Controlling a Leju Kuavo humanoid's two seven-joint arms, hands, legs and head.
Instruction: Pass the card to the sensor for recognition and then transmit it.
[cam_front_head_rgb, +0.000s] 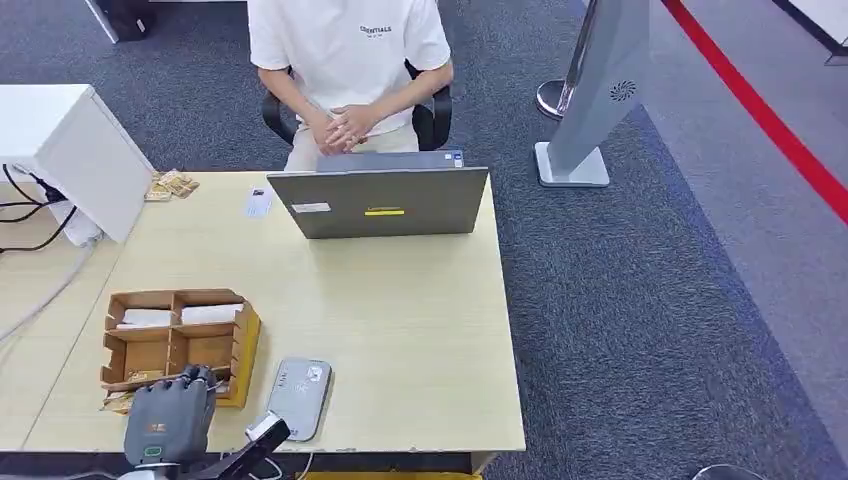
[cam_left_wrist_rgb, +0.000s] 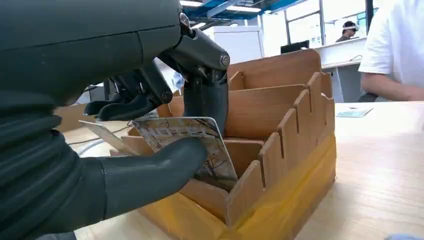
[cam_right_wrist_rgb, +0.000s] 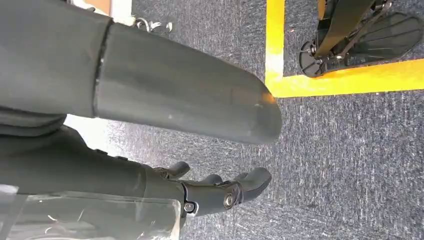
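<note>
Left hand gripping card, wooden box

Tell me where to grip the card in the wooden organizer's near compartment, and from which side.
Grip the card by its raised upper edge, coming from above on the robot's side of the wooden organizer. It leans tilted with its lower part sunk behind the notched wall, so only the top is free. The left hand already has its thumb under and fingers over that edge.
</note>
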